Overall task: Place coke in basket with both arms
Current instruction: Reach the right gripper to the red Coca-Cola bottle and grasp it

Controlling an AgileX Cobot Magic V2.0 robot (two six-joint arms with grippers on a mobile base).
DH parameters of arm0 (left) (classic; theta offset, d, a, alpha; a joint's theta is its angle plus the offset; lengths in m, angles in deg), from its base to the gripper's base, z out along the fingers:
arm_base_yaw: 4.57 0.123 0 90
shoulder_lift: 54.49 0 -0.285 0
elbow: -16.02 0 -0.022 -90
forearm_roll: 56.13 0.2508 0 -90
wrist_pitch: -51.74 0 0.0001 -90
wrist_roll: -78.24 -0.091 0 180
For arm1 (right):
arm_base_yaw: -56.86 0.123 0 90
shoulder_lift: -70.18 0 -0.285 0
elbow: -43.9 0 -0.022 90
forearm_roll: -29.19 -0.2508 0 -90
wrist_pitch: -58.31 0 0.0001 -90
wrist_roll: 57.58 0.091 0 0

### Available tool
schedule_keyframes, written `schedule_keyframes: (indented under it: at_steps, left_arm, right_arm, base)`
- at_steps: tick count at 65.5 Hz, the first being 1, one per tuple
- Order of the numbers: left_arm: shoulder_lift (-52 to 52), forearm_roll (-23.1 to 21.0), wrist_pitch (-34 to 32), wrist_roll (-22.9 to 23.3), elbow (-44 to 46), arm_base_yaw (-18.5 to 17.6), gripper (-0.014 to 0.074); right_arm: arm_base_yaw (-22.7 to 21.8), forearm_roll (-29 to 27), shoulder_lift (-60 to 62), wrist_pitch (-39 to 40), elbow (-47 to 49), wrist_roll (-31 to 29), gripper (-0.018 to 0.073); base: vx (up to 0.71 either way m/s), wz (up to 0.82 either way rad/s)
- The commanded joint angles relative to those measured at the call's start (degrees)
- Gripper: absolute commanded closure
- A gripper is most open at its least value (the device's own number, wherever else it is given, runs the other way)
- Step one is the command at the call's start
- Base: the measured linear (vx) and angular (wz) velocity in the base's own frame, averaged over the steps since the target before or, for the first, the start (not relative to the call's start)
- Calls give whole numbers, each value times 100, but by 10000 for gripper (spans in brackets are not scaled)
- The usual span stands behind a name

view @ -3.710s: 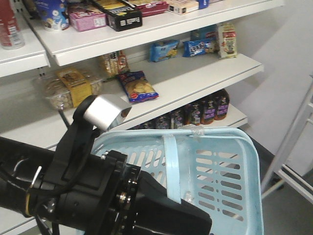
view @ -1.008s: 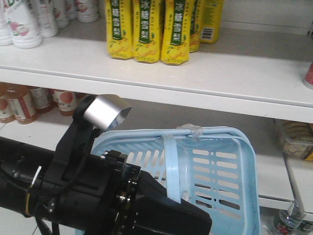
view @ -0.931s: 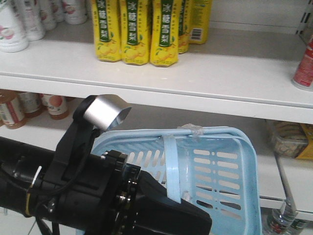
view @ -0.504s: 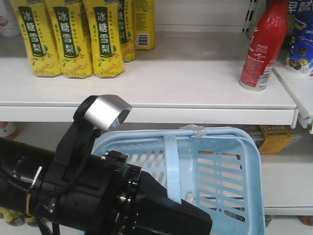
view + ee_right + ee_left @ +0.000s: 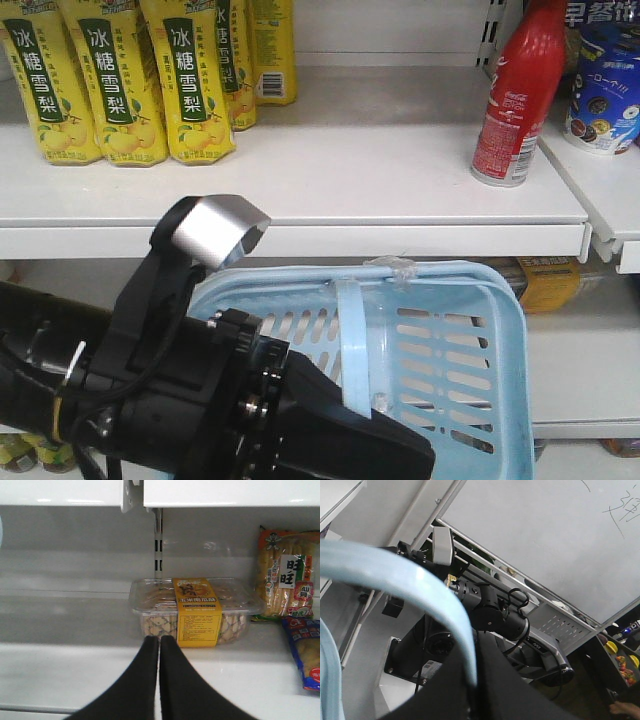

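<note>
I count five yellow pear-drink bottles [image 5: 190,85], one red coke bottle [image 5: 515,95], one blue-and-white tub [image 5: 603,95] and one pale blue basket [image 5: 455,273], plus one clear snack box [image 5: 195,610], one cracker bag [image 5: 287,575] and one blue packet [image 5: 307,650].

Front view: bare shelf surface [image 5: 380,150] at 12 o'clock is an open lane between the yellow cartons [image 5: 120,85] at 11 and the coke bottle [image 5: 515,95] at 1. Blue cup [image 5: 605,90] just beside the bottle at 2, tight there. Basket [image 5: 500,330] open-topped at 5. Black arm [image 5: 180,400] and silver block [image 5: 215,228] fill 7 to 9.

Right wrist view: right gripper [image 5: 159,642], fingertips together, faces the clear snack box [image 5: 197,612] at 12. Snack bags [image 5: 285,575] at 2 to 3. Surface free 9 to 11. Shelf board [image 5: 225,492] caps overhead.

Left wrist view: hoop handle [image 5: 410,577] crosses 9 to 6, pinched in the left gripper [image 5: 472,685].
</note>
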State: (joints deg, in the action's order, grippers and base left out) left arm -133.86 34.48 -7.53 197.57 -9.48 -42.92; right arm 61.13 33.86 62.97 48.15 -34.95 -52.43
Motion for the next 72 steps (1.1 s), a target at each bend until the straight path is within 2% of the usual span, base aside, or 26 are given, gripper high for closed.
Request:
schedule_keyframes:
  at_steps: [1, 19, 27, 32, 43, 47, 50, 54, 58, 65, 72]
  left_arm:
    - [180, -475, -52, -35, 153, -22, 603]
    - [180, -475, -52, -35, 153, -22, 603]
    - [180, -475, -52, -35, 153, -22, 603]
    - [180, -475, -52, -35, 153, -22, 603]
    - [180, -475, -52, -35, 153, -22, 603]
    - [180, -475, -52, -35, 153, -22, 603]
    - [180, -475, -52, -35, 153, -22, 603]
    - [180, -475, -52, -35, 153, -22, 603]
    - [180, -475, -52, -35, 153, -22, 603]
    - [180, -475, -52, -35, 153, -22, 603]
    - [180, -475, -52, -35, 153, -22, 603]
  right_arm:
    - [-29, 53, 108, 416, -60, -44, 564]
    - [-29, 53, 108, 488, -60, -44, 564]
    - [-29, -57, 108, 964, -60, 65, 564]
    - [-29, -586, 108, 1541, -60, 510, 564]
    - [-29, -2178, 103, 2582, -50, 1810, 564]
    - [-29, -2749, 103, 2833, -36, 2169, 564]
    - [16, -2946, 103, 2789, 82, 2415, 564]
    - [109, -2650, 103, 2524, 391, 2433, 564]
    - [249, -1832, 67, 2119, 922, 2303, 564]
    - [585, -467, -340, 905, 2064, 2246, 561]
    - [975, 380, -1042, 3, 3121, 2192, 524]
  base:
    - [0, 0]
    - [0, 0]
    - [0, 0]
    - [0, 0]
    - [0, 0]
    - [0, 0]
    - [0, 0]
    - [0, 0]
    - [0, 0]
    - [0, 0]
    - [0, 0]
